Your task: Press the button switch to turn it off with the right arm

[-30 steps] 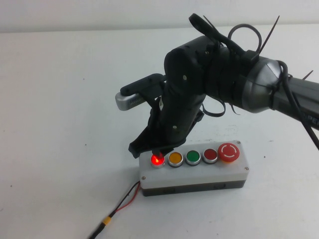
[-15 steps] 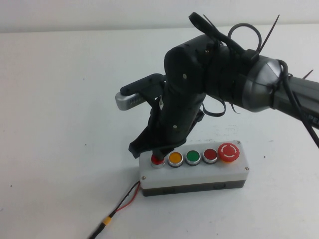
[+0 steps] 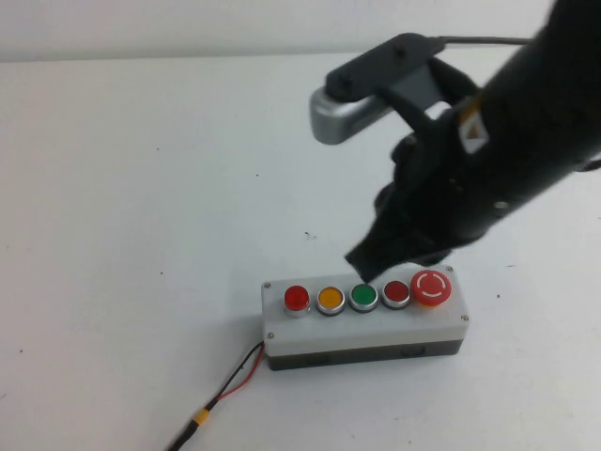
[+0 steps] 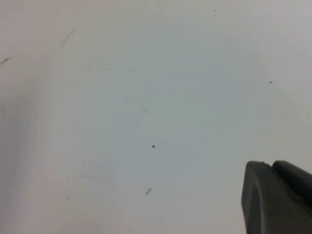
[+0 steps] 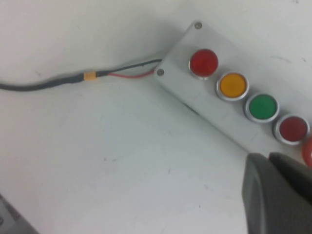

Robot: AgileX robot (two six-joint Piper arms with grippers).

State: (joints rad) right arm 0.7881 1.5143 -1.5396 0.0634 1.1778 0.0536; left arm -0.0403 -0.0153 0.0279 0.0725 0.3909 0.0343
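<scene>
The left claw [image 4: 278, 197] is seen only in its wrist view, over bare white surface [image 4: 146, 97]; it is closed. The button switch box [image 3: 364, 321] lies near the front, its leftmost red button [image 3: 296, 298] unlit. The right claw [image 3: 376, 263] is held above the green button [image 3: 363, 297], fingers drawn together.

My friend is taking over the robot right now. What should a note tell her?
Right tool: lifted off the switch box, hanging over its far edge near the green button, holding nothing.
Left tool: parked over bare table, away from the box.
Done: the left-end red button glowed a second ago, was pressed, and is dark now.
Left: nothing but pulling the right arm back.
</scene>
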